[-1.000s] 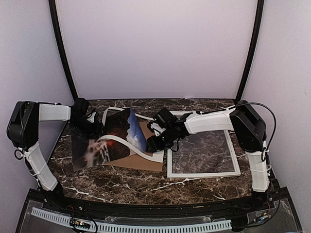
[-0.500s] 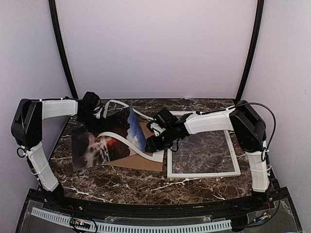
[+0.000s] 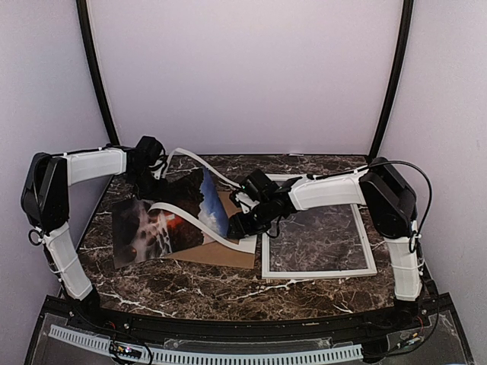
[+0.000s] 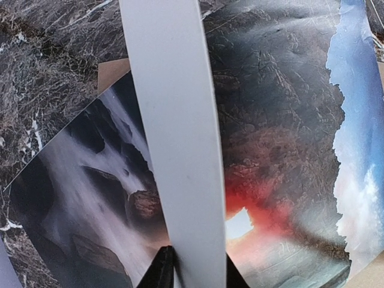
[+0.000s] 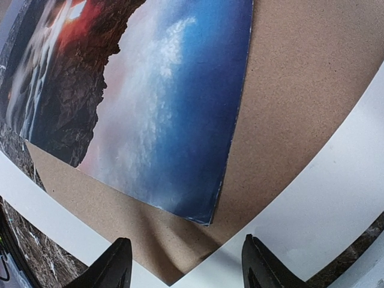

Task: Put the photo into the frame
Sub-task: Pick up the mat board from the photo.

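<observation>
The photo (image 3: 156, 228), a red sun over dark rocks and water, lies curled on a brown backing board (image 3: 224, 255) at the left of the table. It fills the left wrist view (image 4: 276, 150), and its blue-sky corner (image 5: 162, 102) shows in the right wrist view. The frame (image 3: 318, 271), thin and white, lies flat at the right with marble showing through it. My left gripper (image 3: 150, 169) (image 4: 195, 267) is shut on a strip of the white mat board (image 4: 174, 120), which is held up and bowed over the photo. My right gripper (image 3: 237, 226) (image 5: 189, 264) hovers open over the photo's near-right corner.
The mat board's (image 3: 205, 226) raised strips arc across the photo and toward the right arm. Its lower edge (image 5: 336, 198) rests on the backing board (image 5: 312, 78). Dark marble table (image 3: 190, 293) lies in front. Black posts and purple walls close in the back and sides.
My left gripper has closed on the mat board's strip and moved slightly back, lifting the mat higher over the photo. The right arm has stayed still.
</observation>
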Robot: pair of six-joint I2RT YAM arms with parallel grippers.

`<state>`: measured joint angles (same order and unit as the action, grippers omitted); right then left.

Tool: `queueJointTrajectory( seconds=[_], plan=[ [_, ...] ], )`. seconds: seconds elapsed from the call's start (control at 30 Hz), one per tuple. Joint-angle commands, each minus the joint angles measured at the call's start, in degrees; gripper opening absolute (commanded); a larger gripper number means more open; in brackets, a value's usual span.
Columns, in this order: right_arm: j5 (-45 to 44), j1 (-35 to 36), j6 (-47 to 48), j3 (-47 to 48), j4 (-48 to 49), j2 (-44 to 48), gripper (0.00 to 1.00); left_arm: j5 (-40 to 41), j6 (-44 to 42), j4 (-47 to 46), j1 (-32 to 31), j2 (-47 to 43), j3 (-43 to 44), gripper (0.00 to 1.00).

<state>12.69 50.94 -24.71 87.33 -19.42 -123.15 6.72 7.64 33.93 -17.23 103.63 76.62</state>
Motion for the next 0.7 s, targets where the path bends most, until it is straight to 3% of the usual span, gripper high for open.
queueJointTrajectory(
  seconds=[0.0, 0.33, 0.67],
  plan=[
    [1.0, 0.0, 0.1, -0.5, -1.3, -2.2, 0.64, 2.3, -1.3, 2.6, -0.6, 0.2, 2.7, 0.21],
    [2.9, 0.0, -0.8, 2.7, -1.1, 1.7, 0.71, 4.3, -1.9, 3.9, -0.8, 0.3, 4.6, 0.2],
    [2.0, -3.4, -0.9, 5.5, -2.6, 11.2, 0.75, 6.2, -3.0, 4.6, -0.8, -0.6, 6.9, 0.19]
  ],
)
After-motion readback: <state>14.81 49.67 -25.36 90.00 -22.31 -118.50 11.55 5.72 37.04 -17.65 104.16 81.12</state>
